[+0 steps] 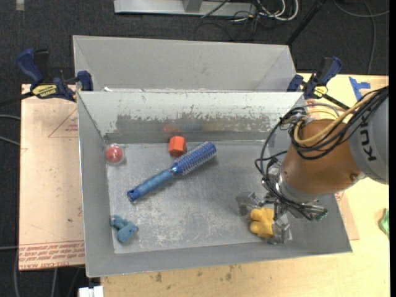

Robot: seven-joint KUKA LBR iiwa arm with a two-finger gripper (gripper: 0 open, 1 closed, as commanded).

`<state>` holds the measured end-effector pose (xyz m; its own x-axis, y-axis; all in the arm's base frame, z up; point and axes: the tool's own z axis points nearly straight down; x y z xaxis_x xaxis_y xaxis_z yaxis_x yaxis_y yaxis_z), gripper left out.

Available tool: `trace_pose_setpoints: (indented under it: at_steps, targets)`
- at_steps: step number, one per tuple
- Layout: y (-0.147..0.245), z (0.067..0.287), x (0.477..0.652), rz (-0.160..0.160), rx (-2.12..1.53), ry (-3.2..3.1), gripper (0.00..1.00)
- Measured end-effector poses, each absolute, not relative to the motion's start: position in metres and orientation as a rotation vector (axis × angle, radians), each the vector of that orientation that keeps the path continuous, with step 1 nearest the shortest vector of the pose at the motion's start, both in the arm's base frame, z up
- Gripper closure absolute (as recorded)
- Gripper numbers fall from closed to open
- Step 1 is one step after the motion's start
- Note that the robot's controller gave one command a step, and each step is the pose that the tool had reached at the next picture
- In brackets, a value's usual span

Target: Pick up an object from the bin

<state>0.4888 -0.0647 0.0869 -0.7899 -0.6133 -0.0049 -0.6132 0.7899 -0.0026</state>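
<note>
My gripper (pixel 266 219) is low in the bin's front right corner, open, with one finger on each side of a small yellow lumpy toy (pixel 260 223) that lies on the floor there. A blue hairbrush (pixel 174 169) lies diagonally across the middle of the bin, well to the left of the gripper. A small orange block (pixel 177 144) sits just behind the brush head, near the back wall.
A pink-red ball (pixel 114 153) rests in the back left corner. A small blue-grey figure (pixel 124 229) lies in the front left corner. The arm's orange cover and cables hang over the right side of the bin.
</note>
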Motion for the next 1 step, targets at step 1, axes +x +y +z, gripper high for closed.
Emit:
trace_pose_setpoints:
  at_steps: [1]
  targets:
    - [-0.0996,0.0688,0.5102,-0.002,-1.024,2.968,0.00]
